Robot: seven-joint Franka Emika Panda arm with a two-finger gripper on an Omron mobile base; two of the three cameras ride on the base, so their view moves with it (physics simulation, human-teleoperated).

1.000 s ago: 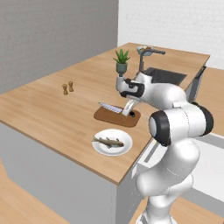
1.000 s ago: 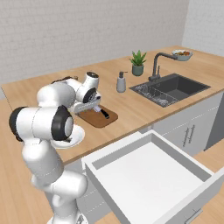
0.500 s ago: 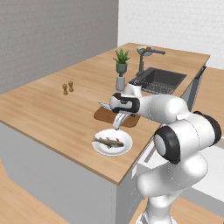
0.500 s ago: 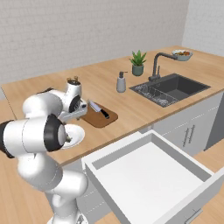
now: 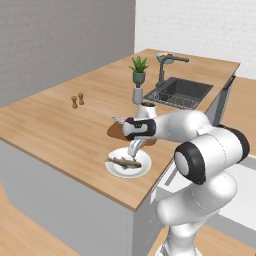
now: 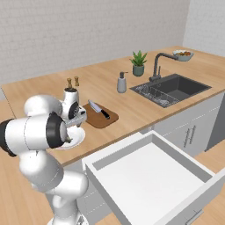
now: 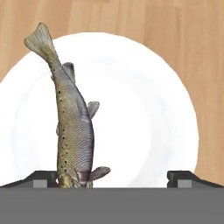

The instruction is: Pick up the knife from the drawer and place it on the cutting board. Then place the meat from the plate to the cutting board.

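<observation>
The olive-brown meat, a small whole fish, lies on the round white plate near the counter's front edge. My gripper hangs open just above the plate, and the fish's head end sits just inside one of the fingertips. From the left base, the gripper points down over the meat on the plate. The black-handled knife lies on the dark-brown cutting board. The white drawer stands pulled out with nothing in it.
A soap dispenser, a potted plant and the sink with its faucet lie beyond the board. Two small shakers stand far left on the counter. The open drawer juts out below the counter edge beside the base.
The arm has swung from over the cutting board toward the counter's front edge, and the open gripper has come down over the plate and fish. The knife stays on the board.
</observation>
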